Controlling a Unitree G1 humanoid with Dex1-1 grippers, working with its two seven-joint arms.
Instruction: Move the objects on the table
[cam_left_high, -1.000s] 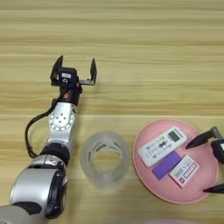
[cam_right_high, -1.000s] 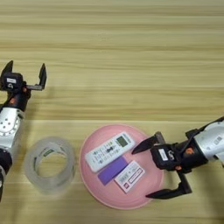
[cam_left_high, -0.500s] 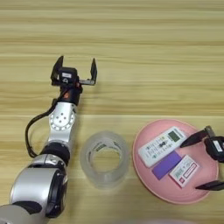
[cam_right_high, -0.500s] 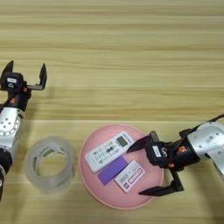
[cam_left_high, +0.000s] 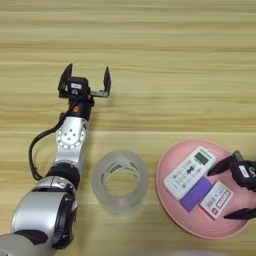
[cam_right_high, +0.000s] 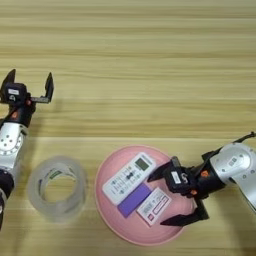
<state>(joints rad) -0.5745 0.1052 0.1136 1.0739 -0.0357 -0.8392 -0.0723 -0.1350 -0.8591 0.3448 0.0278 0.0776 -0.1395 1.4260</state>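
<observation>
Right gripper (cam_right_high: 169, 197) has crept further left over the last second, in over the plate (cam_right_high: 112, 220) rim, and now has its two fingers spread wide with the box (cam_right_high: 154, 206) lying just ahead of the gap, nothing held yet. Upper finger tip sits near the remote (cam_right_high: 127, 177), lower finger tip over the plate's near rim; whether either tip touches the box I cannot tell. The plate and the things on it have shifted a little right and nearer the robot; everything else is where it was: the left gripper (cam_left_high: 84, 82) is parked mid-table, well apart from the objects, fingers open and pointing away from the robot, empty. Tape roll (cam_left_high: 119, 181) stands on its flat side on the table (cam_left_high: 175, 60) just left of the plate, between the left arm and the plate, untouched. Remote lies diagonally on the plate, green screen end toward the far right, with a purple slab (cam_right_high: 134, 200) beside it and the white-and-red box next to that, all three close together. My read: the right arm is lining up a pinch on the box. Risk is the flat box sitting low on the plate and crowded by the purple slab, so the fingers may nudge the neighbours or slide off.
</observation>
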